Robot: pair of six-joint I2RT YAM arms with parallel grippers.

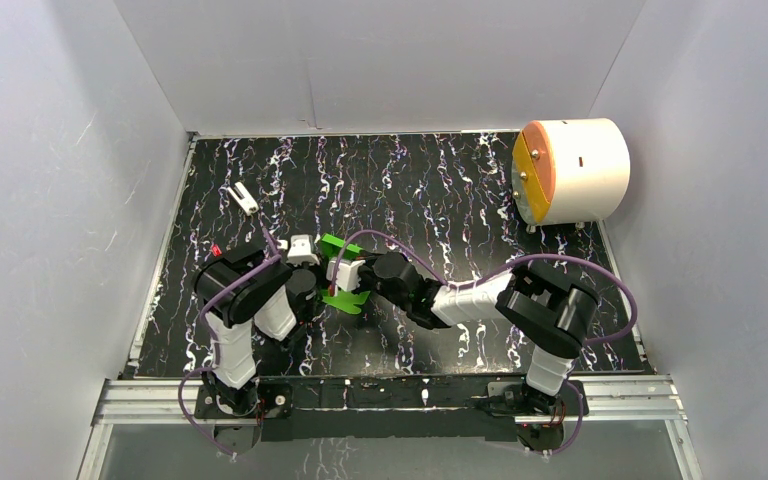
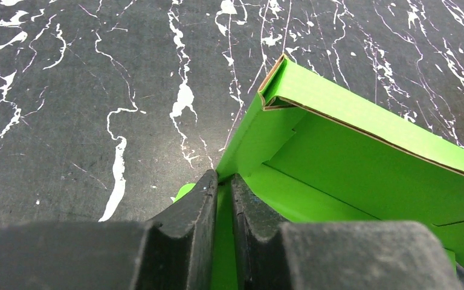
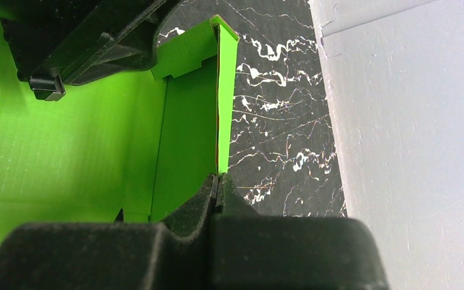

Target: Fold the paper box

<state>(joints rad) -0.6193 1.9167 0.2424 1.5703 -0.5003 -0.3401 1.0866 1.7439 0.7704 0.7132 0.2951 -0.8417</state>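
Top view: paper box [image 1: 343, 272], bright green card, sits left of centre in the frame on the black, white-veined worktop [image 1: 440, 200], between the two claws. It is part-folded and not closed.

Left claw [image 2: 223, 181]: narrow, fingers slightly apart at one upright green wall of the box near its lower corner. In the left wrist view the box fills the right half of the frame. The floor panel is open to the camera, and the long far wall is doubled over into a hollow rim with its brown cut edge showing at the upper centre.

Right claw [image 3: 219, 180]: fingertips pressed together on the thin edge of another upright wall, which runs up the centre of the right wrist frame. Green panels with a notched tab lie to its left. The black body of the left claw sits in that frame's upper left corner, against the card.

White cylinder [image 1: 580, 165] with an orange-yellow face stands at the upper right of the top view, well apart from the box.
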